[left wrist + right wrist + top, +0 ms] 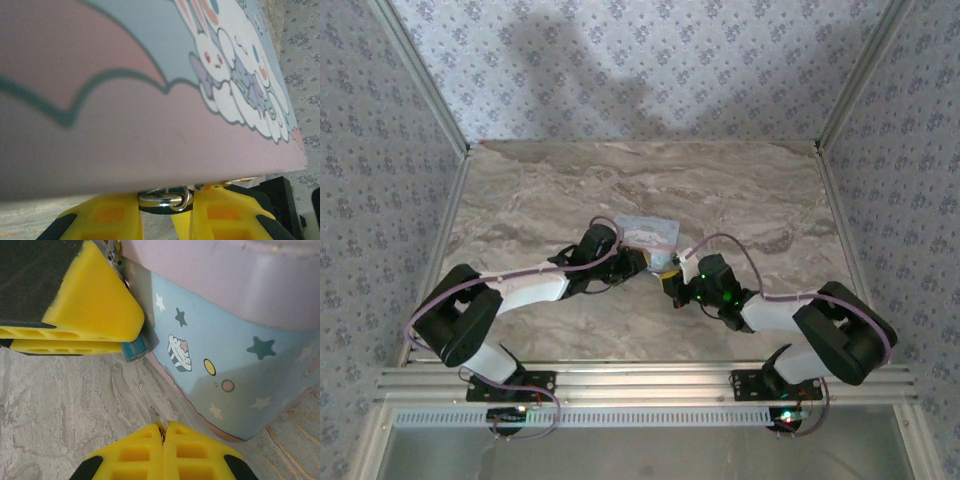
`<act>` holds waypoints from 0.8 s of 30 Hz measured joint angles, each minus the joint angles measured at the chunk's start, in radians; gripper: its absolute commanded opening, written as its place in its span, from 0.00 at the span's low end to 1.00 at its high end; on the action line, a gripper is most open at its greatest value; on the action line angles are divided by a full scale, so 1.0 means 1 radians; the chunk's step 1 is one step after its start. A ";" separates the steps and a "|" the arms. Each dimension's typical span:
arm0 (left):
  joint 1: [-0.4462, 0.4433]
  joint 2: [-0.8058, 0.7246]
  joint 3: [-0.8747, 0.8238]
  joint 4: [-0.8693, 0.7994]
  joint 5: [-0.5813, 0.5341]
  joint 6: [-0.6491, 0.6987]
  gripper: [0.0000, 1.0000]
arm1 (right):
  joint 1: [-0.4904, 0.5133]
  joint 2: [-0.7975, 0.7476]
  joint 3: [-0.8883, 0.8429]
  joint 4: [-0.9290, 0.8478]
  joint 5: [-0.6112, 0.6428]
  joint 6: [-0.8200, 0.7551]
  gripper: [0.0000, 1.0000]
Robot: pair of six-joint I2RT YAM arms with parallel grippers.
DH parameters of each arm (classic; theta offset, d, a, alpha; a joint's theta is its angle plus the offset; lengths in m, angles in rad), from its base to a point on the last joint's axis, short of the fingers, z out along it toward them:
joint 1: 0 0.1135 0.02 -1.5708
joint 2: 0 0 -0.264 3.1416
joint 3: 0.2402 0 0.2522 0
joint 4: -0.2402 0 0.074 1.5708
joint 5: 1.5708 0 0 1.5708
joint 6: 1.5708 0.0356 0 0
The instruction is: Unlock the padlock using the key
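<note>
Teal padlock (134,348) near thin silvery key (149,405)

No writing, numbers or brand marks to read anywhere, as far as I can tell. The light-blue and pink rectangular printed tin (125,130) just above the left claw (165,215) has cartoon white rabbits (220,60). Past the right claw (162,430), its side has stars (260,347), dots and a cupcake (180,352), no lettering.

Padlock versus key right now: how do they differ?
The padlock is a teal-blue block; the key is a thin, pale metal sliver. The padlock is pinched in the left gripper beside the tin; the key sticks out of the shut right gripper, pointing toward the padlock across a gap. Both are gripped.
</note>
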 measured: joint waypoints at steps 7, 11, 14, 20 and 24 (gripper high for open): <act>0.000 0.000 0.000 0.000 0.000 0.000 0.13 | 0.000 0.033 0.010 0.027 0.000 0.010 0.00; 0.000 0.000 0.000 0.000 0.000 0.000 0.13 | 0.000 0.045 0.017 0.042 -0.002 0.016 0.00; 0.000 0.000 0.000 0.000 0.000 0.000 0.13 | 0.000 0.050 0.021 0.050 -0.005 0.021 0.00; 0.000 0.000 0.000 0.000 0.000 0.000 0.13 | 0.000 0.053 0.023 0.061 -0.008 0.027 0.00; 0.000 0.000 0.000 0.000 0.000 0.000 0.13 | 0.000 0.061 0.024 0.069 -0.008 0.030 0.00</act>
